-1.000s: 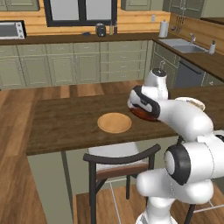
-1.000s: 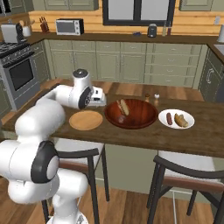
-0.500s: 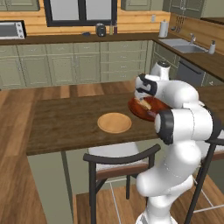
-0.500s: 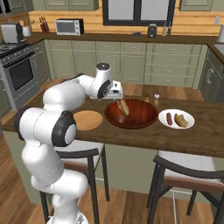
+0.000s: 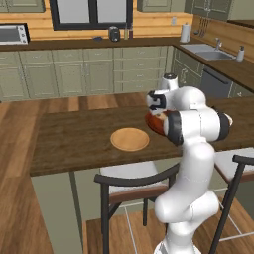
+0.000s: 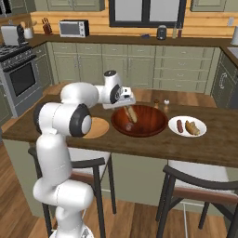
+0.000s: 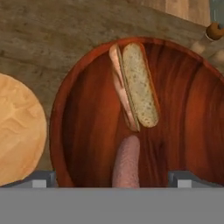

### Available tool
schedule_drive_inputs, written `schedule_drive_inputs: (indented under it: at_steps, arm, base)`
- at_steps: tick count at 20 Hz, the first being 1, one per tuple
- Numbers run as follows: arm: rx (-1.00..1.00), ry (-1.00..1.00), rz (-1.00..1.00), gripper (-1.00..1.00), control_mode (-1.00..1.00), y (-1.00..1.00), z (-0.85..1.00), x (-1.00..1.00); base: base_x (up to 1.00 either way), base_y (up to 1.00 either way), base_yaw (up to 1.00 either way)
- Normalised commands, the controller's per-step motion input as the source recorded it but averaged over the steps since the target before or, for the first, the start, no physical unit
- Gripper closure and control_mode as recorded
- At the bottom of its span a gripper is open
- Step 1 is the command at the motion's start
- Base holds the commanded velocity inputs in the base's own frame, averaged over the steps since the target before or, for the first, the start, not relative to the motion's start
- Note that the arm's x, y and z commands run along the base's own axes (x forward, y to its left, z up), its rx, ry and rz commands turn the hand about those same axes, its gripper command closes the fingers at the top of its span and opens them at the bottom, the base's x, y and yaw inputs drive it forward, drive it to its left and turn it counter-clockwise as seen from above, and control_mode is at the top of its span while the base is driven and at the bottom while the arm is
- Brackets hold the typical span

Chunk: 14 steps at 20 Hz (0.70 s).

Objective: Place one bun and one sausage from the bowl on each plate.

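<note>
The glossy red-brown bowl (image 6: pixel 149 129) sits mid-counter and holds a split bun (image 7: pixel 139 85) and a sausage (image 7: pixel 126 162). My gripper (image 7: pixel 113 178) hangs open just above the bowl's near-left part, its fingertips (image 7: pixel 43 178) spread to either side of the sausage. From the right base view the gripper (image 6: pixel 123 102) is over the bowl's back-left rim. The tan wooden plate (image 6: pixel 98 130) lies bare to the bowl's left, also seen as the tan plate (image 5: pixel 129 138). The white plate (image 6: pixel 187 133) to the right carries a sausage (image 6: pixel 180 125) and a bun (image 6: pixel 192 127).
Two small shakers (image 6: pixel 161 103) stand just behind the bowl. Stools (image 6: pixel 197 186) are tucked against the counter's near edge. My own arm hides most of the bowl (image 5: pixel 155 123) in the left base view.
The arm has shifted slightly right from the bowl's left rim to above the bowl. The gripper has stayed open with nothing in it.
</note>
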Motion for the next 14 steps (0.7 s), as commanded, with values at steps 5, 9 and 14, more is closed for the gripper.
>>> schedule_drive_inputs:
  at_steps: [5, 9, 14]
  arm:
    - [0.0, 0.07, 0.06, -1.0, -1.0, -0.29, -0.33, 0.65]
    - [0.0, 0.07, 0.03, -1.0, -1.0, -0.15, -0.27, 0.65]
    - [0.0, 0.03, 0.04, -1.0, -1.0, -0.03, -0.51, 0.57]
  base:
    - [0.0, 0.0, 0.0]
    - [0.0, 0.0, 0.0]
    - [0.0, 0.0, 0.0]
